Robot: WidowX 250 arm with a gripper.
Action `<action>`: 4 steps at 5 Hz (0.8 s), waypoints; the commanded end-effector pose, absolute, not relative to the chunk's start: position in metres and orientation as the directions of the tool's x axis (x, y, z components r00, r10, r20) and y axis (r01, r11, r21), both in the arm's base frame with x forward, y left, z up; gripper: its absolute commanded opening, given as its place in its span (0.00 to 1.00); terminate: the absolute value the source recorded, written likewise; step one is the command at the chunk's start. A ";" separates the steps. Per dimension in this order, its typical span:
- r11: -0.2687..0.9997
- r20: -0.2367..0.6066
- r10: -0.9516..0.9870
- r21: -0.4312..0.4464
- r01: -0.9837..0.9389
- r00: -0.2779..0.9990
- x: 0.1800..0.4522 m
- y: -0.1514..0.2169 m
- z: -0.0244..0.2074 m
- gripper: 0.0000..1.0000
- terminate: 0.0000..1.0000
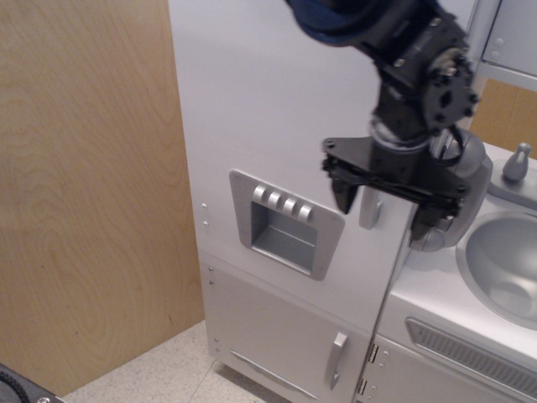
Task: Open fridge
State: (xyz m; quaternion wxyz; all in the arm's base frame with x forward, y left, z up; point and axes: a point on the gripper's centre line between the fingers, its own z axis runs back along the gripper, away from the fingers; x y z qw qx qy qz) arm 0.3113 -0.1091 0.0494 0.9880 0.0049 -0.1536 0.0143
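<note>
The fridge [268, 126] is a tall white cabinet with its large door closed. A grey recessed dispenser panel [285, 224] with small buttons sits mid-door. The silver vertical handle [370, 211] is mostly hidden behind my gripper; only its lower end shows. My black gripper [384, 207] is open, fingers pointing down, one finger [345, 195] left of the handle and the other over the door's right edge. Whether it touches the handle cannot be told.
A smaller white door with a short silver handle [336, 359] is below. A grey toy phone [457, 201] hangs on the fridge's right side. The sink unit [503, 260] with a faucet knob [516, 162] stands to the right. A wooden panel [84, 193] is on the left.
</note>
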 end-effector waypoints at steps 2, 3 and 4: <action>0.998 0.355 0.044 0.018 -0.054 0.934 0.359 -0.092 0.068 1.00 0.00; 0.999 0.357 0.015 0.025 -0.026 0.934 0.362 -0.091 0.069 0.00 0.00; 0.999 0.331 -0.028 0.029 0.020 0.943 0.366 -0.086 0.072 0.00 0.00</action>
